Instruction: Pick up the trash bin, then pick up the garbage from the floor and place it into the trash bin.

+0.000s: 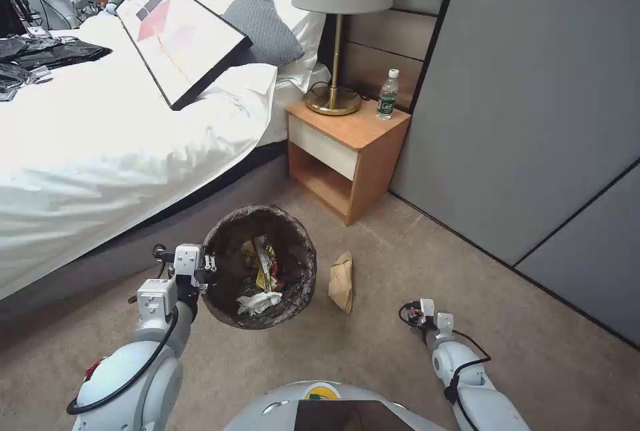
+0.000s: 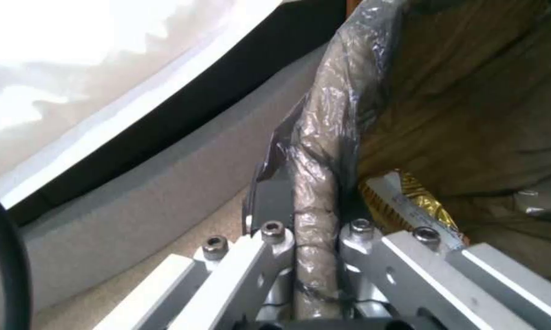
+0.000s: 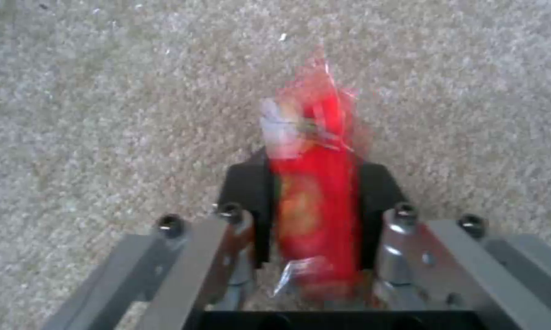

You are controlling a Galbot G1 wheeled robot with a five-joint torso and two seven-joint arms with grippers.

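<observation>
Head view: the left end effector (image 1: 208, 264) is clamped on the near-left rim of the trash bin (image 1: 260, 267), which hangs tilted above the carpet (image 1: 400, 257) beside the bed (image 1: 100, 151). Yellow snack wrappers (image 1: 265, 264) and a white tissue (image 1: 257, 302) lie inside the bin. A brown paper bag (image 1: 341, 281) lies on the carpet just right of the bin. The right end effector (image 1: 415, 314) is low over the carpet, right of the paper bag. A green-labelled bottle (image 1: 387, 95) stands on the nightstand (image 1: 347, 144) beside the lamp (image 1: 339, 31).

Left wrist view: the left end effector (image 2: 315, 215) is closed on the bag-covered rim of the trash bin (image 2: 324, 137); a gold-yellow wrapper (image 2: 410, 206) lies inside.

Right wrist view: the right end effector (image 3: 315, 197) is closing on a red wrapper (image 3: 315, 183), above the carpet (image 3: 104, 114).
</observation>
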